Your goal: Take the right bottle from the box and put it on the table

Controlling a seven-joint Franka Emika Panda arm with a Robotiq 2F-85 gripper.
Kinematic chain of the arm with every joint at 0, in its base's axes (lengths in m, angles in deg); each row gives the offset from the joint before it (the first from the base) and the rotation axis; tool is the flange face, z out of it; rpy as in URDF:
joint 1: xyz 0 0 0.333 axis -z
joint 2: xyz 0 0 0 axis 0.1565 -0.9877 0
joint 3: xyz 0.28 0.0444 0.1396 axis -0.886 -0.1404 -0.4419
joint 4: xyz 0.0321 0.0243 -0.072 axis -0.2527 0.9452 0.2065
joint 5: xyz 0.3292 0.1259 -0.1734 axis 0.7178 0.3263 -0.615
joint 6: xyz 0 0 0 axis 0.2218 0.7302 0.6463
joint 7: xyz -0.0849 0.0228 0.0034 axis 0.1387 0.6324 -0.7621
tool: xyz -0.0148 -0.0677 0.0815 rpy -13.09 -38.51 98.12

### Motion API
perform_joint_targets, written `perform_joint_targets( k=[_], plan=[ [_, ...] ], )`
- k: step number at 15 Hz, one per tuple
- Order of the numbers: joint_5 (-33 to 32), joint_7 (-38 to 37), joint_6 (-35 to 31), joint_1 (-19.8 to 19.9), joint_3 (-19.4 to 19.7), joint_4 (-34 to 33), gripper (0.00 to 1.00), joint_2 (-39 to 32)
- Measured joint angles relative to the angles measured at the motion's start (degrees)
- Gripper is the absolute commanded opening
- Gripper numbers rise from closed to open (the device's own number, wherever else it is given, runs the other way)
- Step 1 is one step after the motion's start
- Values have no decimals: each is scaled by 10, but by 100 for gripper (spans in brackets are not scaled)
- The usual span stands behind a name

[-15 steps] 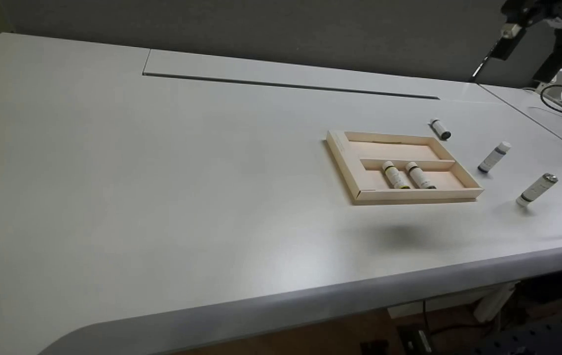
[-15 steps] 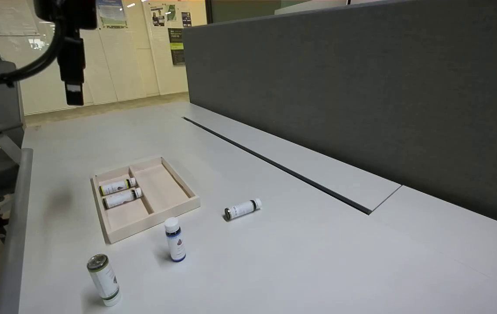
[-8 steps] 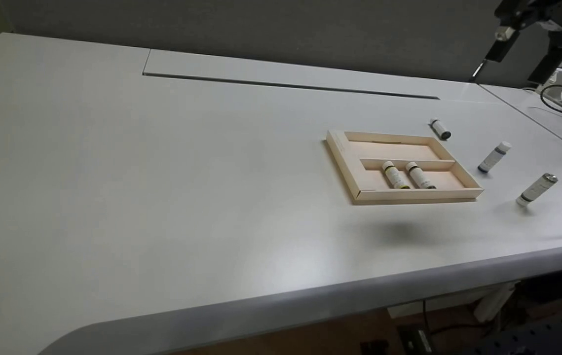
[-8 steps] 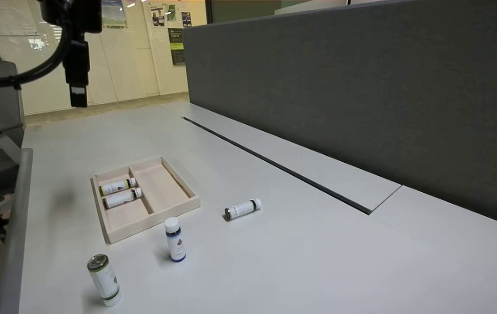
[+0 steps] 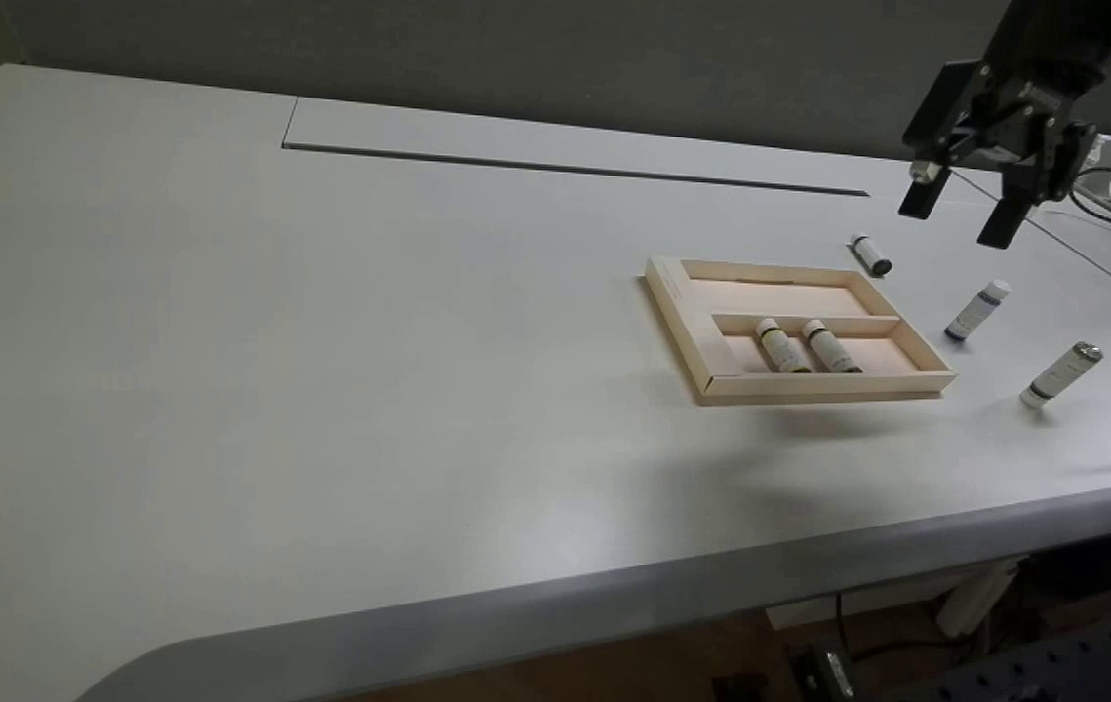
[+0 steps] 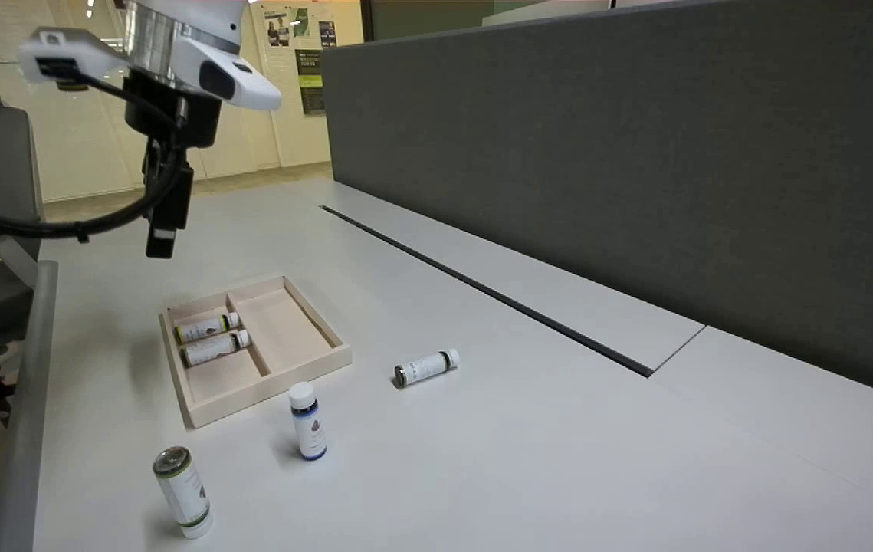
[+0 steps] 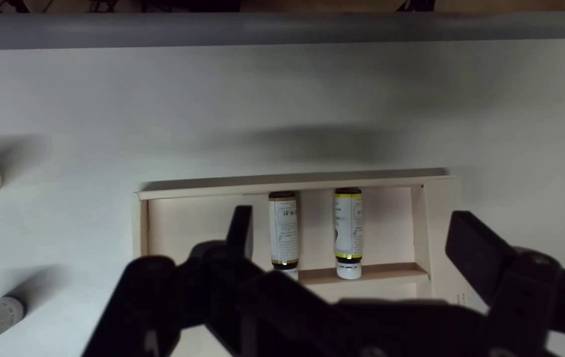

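The box (image 5: pixel 680 310), a shallow light-wood tray, lies on the white table (image 5: pixel 370 341). It also shows in an exterior view (image 6: pixel 271 389) and in the wrist view (image 7: pixel 442 223). Two small white bottles lie side by side in one compartment. The yellow-banded bottle (image 7: pixel 348 223) is on the right in the wrist view. The brown-banded bottle (image 7: pixel 283 228) is on the left there, its cap partly hidden by a finger; in an exterior view it is on the right (image 5: pixel 830 348). My gripper (image 5: pixel 955 224) is open, empty and above the table; in the wrist view (image 7: pixel 351 220) its fingers flank the yellow-banded bottle.
Three more bottles are outside the box: one lying (image 6: pixel 427 368), one with a white cap up (image 6: pixel 308 425), one with its cap down (image 6: pixel 182 491). A grey partition (image 6: pixel 597 153) borders the table's back. A dark groove (image 5: pixel 575 173) runs near it.
My gripper has come down and moved left in an exterior view, and down and slightly right in an exterior view. It stays open. The box and bottles have not moved.
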Motion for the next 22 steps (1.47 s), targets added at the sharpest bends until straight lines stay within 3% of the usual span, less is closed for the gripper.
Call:
perform_joint_targets(
  k=[8, 16, 22],
  plan=[
    [-5, 54, -8, 7, -25, -75, 100, -129],
    [-4, 55, -8, 15, -30, -84, 100, -142],
    [-4, 60, -7, 40, -34, -116, 100, -195]
  ],
)
